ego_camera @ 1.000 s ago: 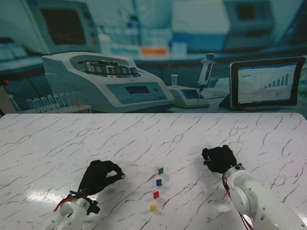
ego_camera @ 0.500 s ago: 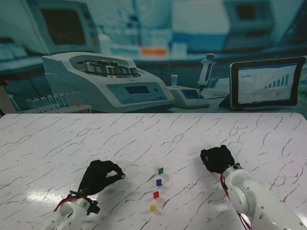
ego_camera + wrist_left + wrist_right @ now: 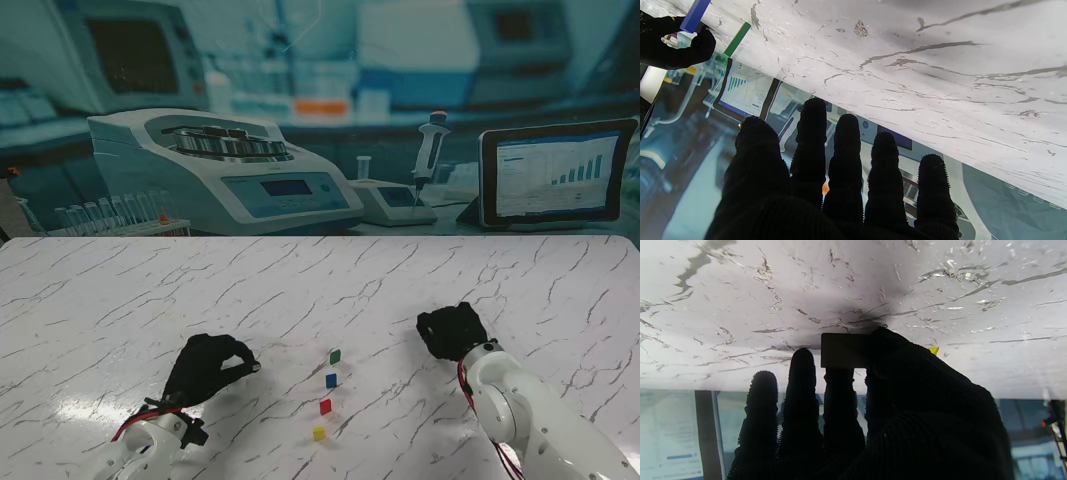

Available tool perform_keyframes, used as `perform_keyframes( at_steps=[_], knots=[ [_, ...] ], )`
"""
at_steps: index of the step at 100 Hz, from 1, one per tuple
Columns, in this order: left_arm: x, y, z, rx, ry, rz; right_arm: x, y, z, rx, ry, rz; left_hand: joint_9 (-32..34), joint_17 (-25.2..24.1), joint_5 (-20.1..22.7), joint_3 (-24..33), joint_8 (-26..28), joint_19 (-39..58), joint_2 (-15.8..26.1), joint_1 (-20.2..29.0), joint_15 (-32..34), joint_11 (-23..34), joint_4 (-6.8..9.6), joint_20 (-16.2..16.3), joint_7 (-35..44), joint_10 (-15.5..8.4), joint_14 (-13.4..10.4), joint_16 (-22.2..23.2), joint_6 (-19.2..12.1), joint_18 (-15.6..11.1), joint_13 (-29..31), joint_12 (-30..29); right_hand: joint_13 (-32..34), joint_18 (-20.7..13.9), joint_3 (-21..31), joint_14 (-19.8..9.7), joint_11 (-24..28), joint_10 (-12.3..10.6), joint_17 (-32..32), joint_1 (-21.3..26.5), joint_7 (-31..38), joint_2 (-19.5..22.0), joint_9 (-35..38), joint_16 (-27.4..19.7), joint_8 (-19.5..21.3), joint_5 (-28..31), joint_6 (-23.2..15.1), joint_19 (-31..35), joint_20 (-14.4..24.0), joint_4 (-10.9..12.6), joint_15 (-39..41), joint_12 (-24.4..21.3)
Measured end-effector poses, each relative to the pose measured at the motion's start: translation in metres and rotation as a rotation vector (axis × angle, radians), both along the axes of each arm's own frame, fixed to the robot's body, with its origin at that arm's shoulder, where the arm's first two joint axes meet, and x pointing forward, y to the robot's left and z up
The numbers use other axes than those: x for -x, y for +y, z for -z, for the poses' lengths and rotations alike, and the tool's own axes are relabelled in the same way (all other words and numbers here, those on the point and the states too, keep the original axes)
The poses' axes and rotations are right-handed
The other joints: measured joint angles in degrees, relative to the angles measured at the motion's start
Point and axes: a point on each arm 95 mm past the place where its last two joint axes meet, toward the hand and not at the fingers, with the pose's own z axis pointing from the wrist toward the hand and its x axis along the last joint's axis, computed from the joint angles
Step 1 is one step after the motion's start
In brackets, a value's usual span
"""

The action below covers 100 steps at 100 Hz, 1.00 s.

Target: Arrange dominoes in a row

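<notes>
Four small dominoes stand in a line between my hands in the stand view: green (image 3: 334,356) farthest, then blue (image 3: 331,380), red (image 3: 325,406) and yellow (image 3: 319,433) nearest to me. My right hand (image 3: 454,332) rests on the table to the right of the line. In the right wrist view the thumb and fingers (image 3: 840,400) pinch a dark brownish domino (image 3: 843,350) close to the table top. My left hand (image 3: 205,368) sits left of the line, its fingers (image 3: 845,160) apart and holding nothing. The left wrist view shows the blue domino (image 3: 693,15) and the green domino (image 3: 736,39).
A printed lab backdrop with a centrifuge (image 3: 220,165), a pipette (image 3: 428,145) and a tablet (image 3: 555,175) stands behind the marble table (image 3: 300,290). A yellow sliver (image 3: 933,350) peeks out behind my right thumb.
My right hand has crept slightly to the left, toward the line of dominoes, still pinching its domino. The left hand and the four dominoes have not moved.
</notes>
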Motion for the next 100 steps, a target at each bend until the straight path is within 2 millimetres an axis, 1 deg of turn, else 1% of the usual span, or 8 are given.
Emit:
perform_keyframes(
  at_steps=[15,34,51,66,79,85,87,100],
  knots=[
    [-0.0001,0.0003,0.0001,0.000,0.001,-0.001,0.0004,-0.0023,-0.0014,0.001,0.010,0.006,0.00,0.15,0.00,0.00,-0.01,0.00,0.00,0.00,0.34,0.00,0.00,0.00,0.10,0.00,0.00,0.00,0.00,0.00,0.00,0.00,-0.56,0.00,0.00,0.03,-0.73,0.18,-0.37,-0.39,-0.83,0.09,-1.29,-0.93,-0.71,-0.82,-0.04,-0.45,0.54,0.00,-1.58,-0.67],
    [-0.0001,0.0004,0.0003,0.000,0.001,-0.001,0.0012,-0.0045,-0.0030,0.001,0.023,0.011,0.00,0.16,0.00,0.00,-0.01,0.01,0.00,0.00,0.35,0.00,0.00,0.00,0.41,0.00,-0.01,0.00,0.00,0.00,0.00,0.00,-1.29,0.00,-0.28,0.07,-1.45,0.77,-0.51,-1.78,-2.00,0.09,-3.08,-1.02,-2.80,-3.15,2.50,-1.53,0.72,0.01,-1.59,-1.31],
    [-0.0001,0.0003,0.0005,0.000,0.000,-0.001,0.0011,-0.0053,-0.0030,0.001,0.026,0.012,0.00,0.17,0.00,0.00,-0.01,0.01,0.00,0.00,0.36,0.09,0.00,0.01,0.47,0.00,-0.01,0.00,0.00,0.00,0.00,0.00,-1.28,0.00,-0.46,0.07,-0.67,0.73,-0.52,-1.79,-0.83,0.14,-3.07,-0.89,-2.13,-2.65,2.54,-1.53,1.38,0.01,-1.51,-1.07],
    [-0.0002,0.0005,0.0006,0.000,-0.002,-0.002,0.0003,-0.0057,-0.0022,0.002,0.023,0.014,0.00,0.17,0.00,0.00,-0.01,0.02,0.00,0.00,0.37,0.32,0.00,0.01,0.49,0.00,-0.01,0.00,0.00,0.00,0.00,0.00,-1.49,0.00,-0.96,-0.07,0.09,0.24,-0.52,-1.79,0.58,0.57,-2.97,-0.04,-0.53,-1.18,0.37,-1.60,1.91,0.05,-0.55,-0.60],
    [-0.0004,0.0008,0.0010,0.001,-0.003,-0.004,-0.0007,-0.0056,-0.0014,0.004,0.017,0.012,0.00,0.17,0.00,0.00,-0.01,0.02,0.00,0.00,0.37,0.33,0.00,0.01,0.49,0.00,-0.01,0.00,0.00,0.00,0.01,0.00,-1.19,0.00,1.03,-0.14,0.61,-0.04,-0.52,-3.25,0.11,-0.10,-2.17,0.34,1.56,0.24,-1.67,-1.77,2.17,4.16,0.38,-0.59],
    [-0.0004,0.0009,0.0010,0.001,-0.005,-0.005,-0.0011,-0.0055,-0.0007,0.005,0.012,0.011,0.00,0.17,0.00,0.00,-0.01,0.02,0.00,-0.01,0.38,0.34,0.00,0.01,0.50,0.00,-0.01,0.00,0.00,0.00,0.01,0.00,-1.23,0.00,1.90,-0.25,0.98,-0.05,-0.52,-4.35,0.13,-0.48,-2.21,0.02,2.12,0.24,-2.62,-2.54,2.19,4.17,-0.36,-0.47],
    [-0.0005,0.0009,0.0010,0.002,-0.005,-0.005,-0.0012,-0.0055,-0.0007,0.006,0.011,0.011,0.00,0.17,0.00,0.00,-0.01,0.02,0.00,-0.01,0.38,0.34,0.00,0.01,0.50,0.00,-0.01,0.00,0.00,0.00,0.01,0.00,-1.23,0.00,2.08,-0.26,0.99,-0.05,-0.52,-4.69,0.18,-0.62,-2.23,-0.06,2.19,0.32,-2.94,-2.54,2.19,5.33,-0.43,-0.47],
    [-0.0009,0.0014,0.0015,0.003,-0.008,-0.008,-0.0017,-0.0054,-0.0003,0.009,0.008,0.011,0.00,0.17,0.00,0.00,-0.01,0.04,0.00,-0.03,0.38,0.34,0.00,0.01,0.50,0.00,-0.01,0.00,0.00,0.00,0.01,0.00,-1.31,0.00,3.73,-0.56,0.71,0.02,-0.52,-5.53,0.03,-1.08,-4.03,-0.32,3.27,0.75,-3.57,-2.55,2.21,7.51,-1.09,-0.68]
  ],
)
